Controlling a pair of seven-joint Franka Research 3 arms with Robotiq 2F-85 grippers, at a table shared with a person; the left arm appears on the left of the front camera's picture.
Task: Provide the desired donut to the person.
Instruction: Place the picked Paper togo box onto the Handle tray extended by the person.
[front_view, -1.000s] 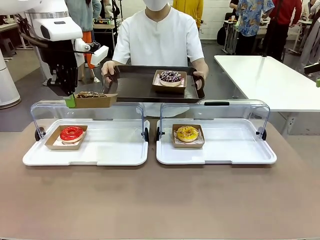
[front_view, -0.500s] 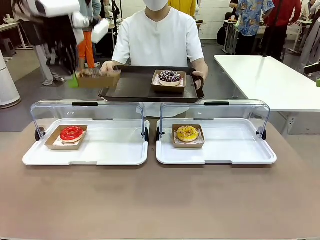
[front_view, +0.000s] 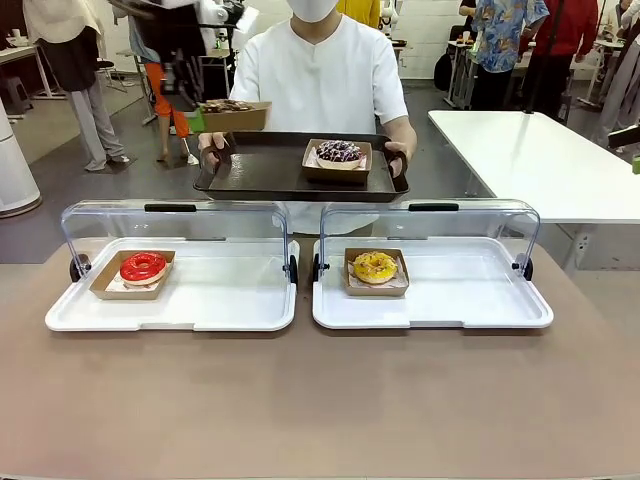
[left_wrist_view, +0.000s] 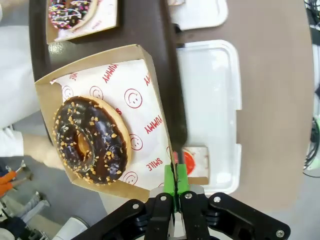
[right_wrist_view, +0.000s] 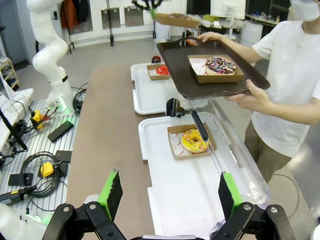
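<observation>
A chocolate donut with nut crumbs (front_view: 228, 106) (left_wrist_view: 90, 140) lies in a brown paper tray (left_wrist_view: 142, 107). My left gripper (front_view: 190, 122) (left_wrist_view: 175, 173) is shut on that tray's edge and holds it in the air over the left end of the dark serving tray (front_view: 265, 170) (right_wrist_view: 187, 80). The person (front_view: 320, 75) holds the serving tray in both hands; a sprinkled donut (front_view: 340, 152) (right_wrist_view: 220, 64) in its own paper tray rests on it. My right gripper (right_wrist_view: 170, 195) hangs open, with nothing in it, out beyond the right end of the right display tray.
Two white display trays with raised clear lids sit on the table. The left one (front_view: 200, 300) holds a red donut (front_view: 143, 267); the right one (front_view: 470, 290) holds a yellow donut (front_view: 375, 266) (right_wrist_view: 194, 141). A white table (front_view: 540, 160) stands at the right, and bystanders walk behind.
My left arm has carried the chocolate donut's tray up and to the right, from above the left display lid to the left end of the person's serving tray.
</observation>
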